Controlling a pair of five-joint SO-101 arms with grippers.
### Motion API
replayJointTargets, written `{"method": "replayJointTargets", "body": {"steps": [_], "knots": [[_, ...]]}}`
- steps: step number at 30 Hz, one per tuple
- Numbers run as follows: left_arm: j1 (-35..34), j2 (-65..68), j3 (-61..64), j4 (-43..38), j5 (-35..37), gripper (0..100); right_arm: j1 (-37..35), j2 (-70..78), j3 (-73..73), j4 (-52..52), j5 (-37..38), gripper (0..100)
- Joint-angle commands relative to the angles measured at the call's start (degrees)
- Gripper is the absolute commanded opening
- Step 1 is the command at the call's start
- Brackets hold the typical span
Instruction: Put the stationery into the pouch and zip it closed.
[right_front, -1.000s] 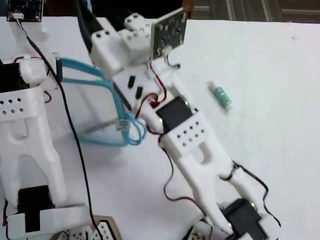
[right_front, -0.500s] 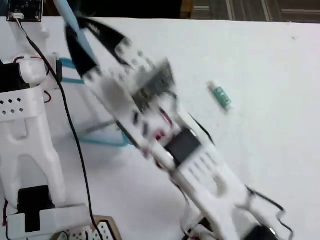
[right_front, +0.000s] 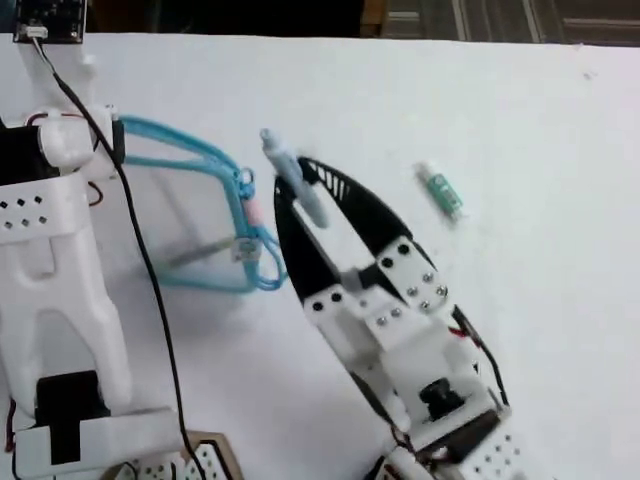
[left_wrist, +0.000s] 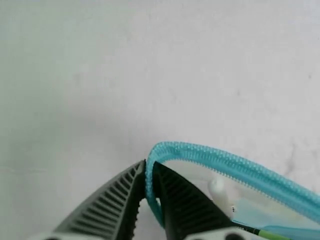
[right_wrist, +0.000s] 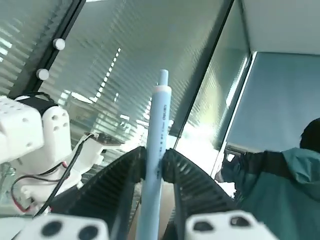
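gripping a pale blue pen (right_front: 312, 207) between its black jaws, my right tool (right_front: 294, 178) hangs above the white desk (right_front: 540, 110), just beside the pouch's looped pull end. the pen sticks out past the fingertips, pointing away from my arm. the pouch (right_front: 190, 215), clear with turquoise zipper edging, lies on the desk between my two arms. my left tool (left_wrist: 149, 170) is pinched shut on the pouch's turquoise edge, at the bend of the zipper band. a small green and white item (right_front: 440, 191) lies flat on the desk, well apart from the pouch, on the other side of my right tool.
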Motion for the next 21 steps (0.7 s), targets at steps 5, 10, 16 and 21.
{"method": "replayJointTargets", "body": {"steps": [5,10,16,21], "knots": [[0.13,6.37,0.88,2.02,0.26,2,0.04,21.14,-12.84,-14.37,-7.74,1.6],[0.13,6.29,0.88,2.02,0.35,2,-1.01,36.79,-25.49,-18.33,-9.58,1.6],[0.13,6.46,0.97,2.02,0.35,2,-6.2,48.57,-32.88,-18.59,-9.67,1.6],[0.13,6.55,0.97,2.02,0.35,2,-6.29,55.52,-34.29,-21.93,-9.76,1.6]]}}
